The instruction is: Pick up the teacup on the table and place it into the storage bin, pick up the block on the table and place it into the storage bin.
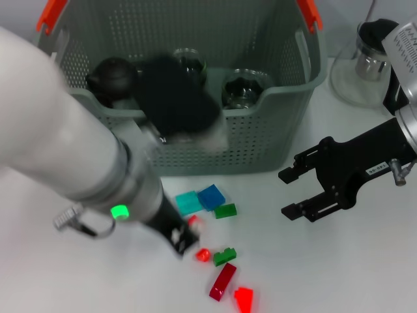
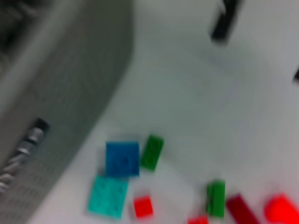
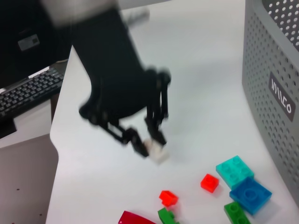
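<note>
Two cups already sit in the storage bin (image 1: pixel 273 124), so you're on the block step. Left gripper (image 3: pixel 152 144) looks pinched on a small white block (image 3: pixel 160 153); lift toward 12 o'clock. Right gripper (image 1: pixel 296 192) idles open at 3 o'clock.

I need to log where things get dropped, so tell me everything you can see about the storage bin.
The storage bin is a large grey-green plastic basket with perforated walls, a solid rim and orange handles at its upper corners. It stands upright at the far side of the white table. A small black label with white lettering sits on one outer wall. Inside are a dark round pot-like item and glass cups. Loose blocks lie just in front, apart from it.
</note>
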You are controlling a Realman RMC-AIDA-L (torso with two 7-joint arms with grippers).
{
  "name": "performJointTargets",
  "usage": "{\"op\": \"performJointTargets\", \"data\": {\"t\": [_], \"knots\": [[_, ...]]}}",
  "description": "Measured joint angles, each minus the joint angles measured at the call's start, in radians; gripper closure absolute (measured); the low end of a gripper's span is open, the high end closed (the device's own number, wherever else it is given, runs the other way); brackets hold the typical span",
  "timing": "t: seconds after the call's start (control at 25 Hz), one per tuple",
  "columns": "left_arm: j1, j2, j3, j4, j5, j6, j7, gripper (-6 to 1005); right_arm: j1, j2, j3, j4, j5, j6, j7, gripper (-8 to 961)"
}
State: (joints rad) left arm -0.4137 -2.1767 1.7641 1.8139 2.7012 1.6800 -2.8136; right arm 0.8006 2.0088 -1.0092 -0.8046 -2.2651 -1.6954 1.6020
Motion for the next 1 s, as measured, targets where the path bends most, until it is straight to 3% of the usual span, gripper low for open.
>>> {"op": "performJointTargets", "data": {"t": [0.24,0.36,0.48,0.6,0.68,0.88,1.0], "knots": [[-0.026,0.008,-0.312,0.12,-0.216,0.012,0.006,780,-0.008,-0.003,0.0,0.001,0.0,-0.023,0.0,237],[-0.087,0.011,-0.472,0.128,-0.316,0.034,0.024,775,-0.008,-0.004,0.0,0.001,-0.003,-0.036,0.004,237],[-0.166,0.02,-0.595,0.112,-0.328,0.051,0.053,770,-0.009,-0.004,0.0,0.0,-0.003,-0.042,0.004,237],[-0.255,0.047,-0.704,0.029,-0.327,0.021,0.088,764,-0.009,-0.004,0.0,0.0,-0.003,-0.045,0.005,237],[-0.317,0.078,-0.747,-0.078,-0.325,-0.033,0.106,761,-0.005,-0.004,0.0,0.0,-0.003,-0.048,0.006,237],[-0.432,0.155,-0.765,-0.378,-0.321,-0.191,0.128,752,0.001,-0.004,0.006,-0.001,0.001,-0.057,0.008,238],[-0.467,0.174,-0.762,-0.512,-0.318,-0.274,0.142,747,0.003,-0.003,0.009,-0.001,0.002,-0.059,0.008,238]]}}
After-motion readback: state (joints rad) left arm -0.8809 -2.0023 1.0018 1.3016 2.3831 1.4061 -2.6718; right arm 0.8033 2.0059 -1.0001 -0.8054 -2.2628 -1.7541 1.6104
